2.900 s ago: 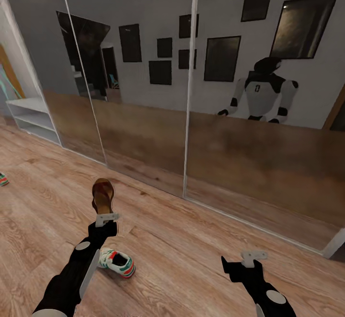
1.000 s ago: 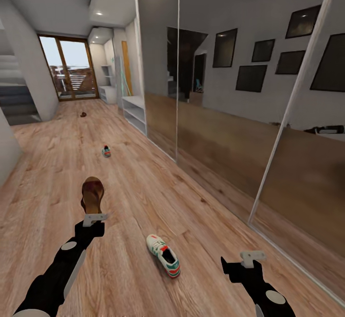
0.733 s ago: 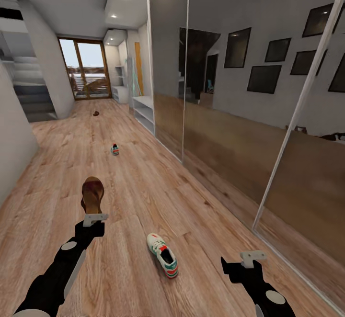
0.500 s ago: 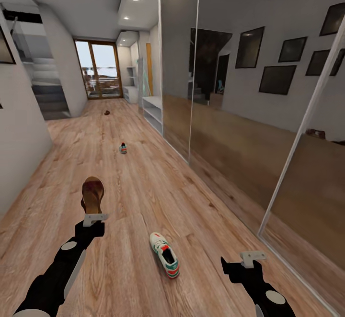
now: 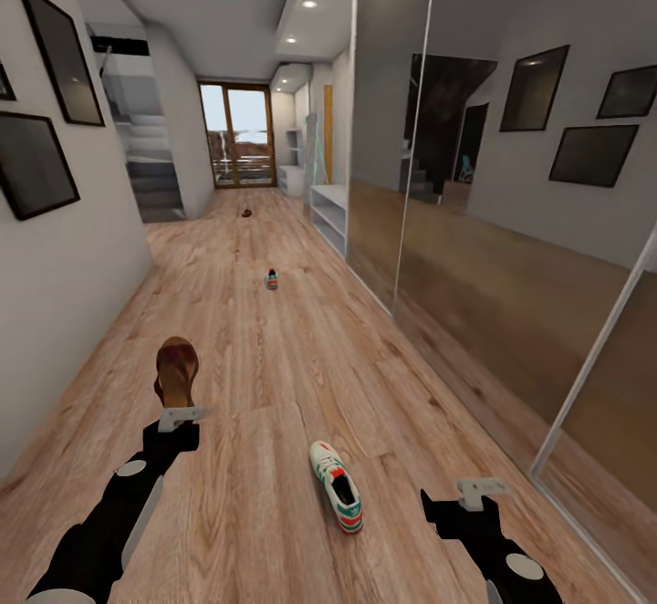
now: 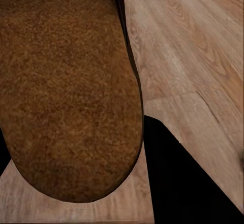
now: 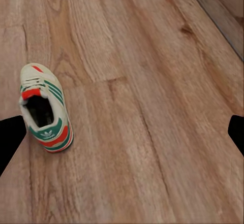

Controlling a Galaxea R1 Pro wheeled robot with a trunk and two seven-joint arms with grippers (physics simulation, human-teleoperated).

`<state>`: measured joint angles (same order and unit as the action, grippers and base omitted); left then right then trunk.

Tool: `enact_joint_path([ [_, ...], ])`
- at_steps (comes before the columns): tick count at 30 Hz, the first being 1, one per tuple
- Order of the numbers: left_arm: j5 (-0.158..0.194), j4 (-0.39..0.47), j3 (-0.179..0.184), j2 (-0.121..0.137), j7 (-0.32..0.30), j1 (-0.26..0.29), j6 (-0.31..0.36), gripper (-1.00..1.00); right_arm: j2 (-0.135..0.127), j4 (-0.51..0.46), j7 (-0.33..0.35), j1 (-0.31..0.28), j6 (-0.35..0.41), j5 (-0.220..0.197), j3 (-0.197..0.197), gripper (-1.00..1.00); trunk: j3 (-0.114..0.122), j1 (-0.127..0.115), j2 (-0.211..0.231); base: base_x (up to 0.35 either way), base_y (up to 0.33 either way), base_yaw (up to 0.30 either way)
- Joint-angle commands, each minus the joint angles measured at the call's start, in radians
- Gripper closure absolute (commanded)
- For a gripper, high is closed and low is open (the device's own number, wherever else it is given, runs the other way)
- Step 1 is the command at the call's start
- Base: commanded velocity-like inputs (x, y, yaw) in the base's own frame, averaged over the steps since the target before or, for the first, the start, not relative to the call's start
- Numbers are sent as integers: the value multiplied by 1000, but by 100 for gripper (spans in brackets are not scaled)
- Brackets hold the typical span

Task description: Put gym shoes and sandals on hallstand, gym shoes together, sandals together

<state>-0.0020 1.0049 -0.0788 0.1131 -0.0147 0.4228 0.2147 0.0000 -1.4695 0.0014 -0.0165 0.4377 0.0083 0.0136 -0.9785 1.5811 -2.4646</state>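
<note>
Head view – floor: the corridor floor [image 5: 274, 385] is light brown wood-grain planking, laid lengthwise, matte, running to a glazed door at the far end.
Head view – edges: a plain wall with dark framed pictures [image 5: 36, 166] bounds the left side; mirrored sliding panels [image 5: 511, 248] with thin white frames bound the right. The open lane between them is wide.
Head view – held sandal: the left gripper [image 5: 180, 415] carries a dark brown sandal [image 5: 176, 371] – oval outline, tan footbed, toe pointing away from the robot. Jaws clamped on its near end.
Head view – near gym shoe: a white lace-up gym shoe [image 5: 337, 485] with green stripes and red patches lies on the floor between the two arms, nearer the right one.
Head view – far gym shoe: a second gym shoe [image 5: 271, 279] lies mid-corridor, well apart from the first.
Head view – far sandal: a small dark shape [image 5: 246, 213] lies near the door; too small to confirm detail.
Head view – hallstand: a low white open-tier unit [image 5: 329, 213] stands against the right side, beyond the far gym shoe.
Head view – right gripper: the right gripper [image 5: 481, 491] hangs over bare floor; jaw state cannot be told here.
Left wrist view: the sandal's rounded brown surface [image 6: 66, 87] shows a coarse, grainy texture.
Right wrist view: the near gym shoe [image 7: 44, 107] rests sole-down, opening up, beside one dark fingertip [image 7: 10, 140]; jaws wide apart, holding nothing.
</note>
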Motion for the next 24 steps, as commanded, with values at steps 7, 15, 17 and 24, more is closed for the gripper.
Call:
enact_joint_path([
  [7,-4,2,-1,0,-2,0,6,100,0,-1,0,0,6,1,0,-100,1,0,0,0,0,291],
  [15,-4,2,-1,0,-2,0,6,100,0,-2,0,0,6,1,0,-100,4,0,0,0,0,285],
  [17,-4,1,-1,-1,-2,0,6,100,0,-2,0,0,6,1,-1,-100,4,0,0,0,0,178],
  [24,-4,1,-1,-1,-2,0,6,100,0,-2,0,0,6,-6,-1,-100,4,0,0,0,0,40],
])
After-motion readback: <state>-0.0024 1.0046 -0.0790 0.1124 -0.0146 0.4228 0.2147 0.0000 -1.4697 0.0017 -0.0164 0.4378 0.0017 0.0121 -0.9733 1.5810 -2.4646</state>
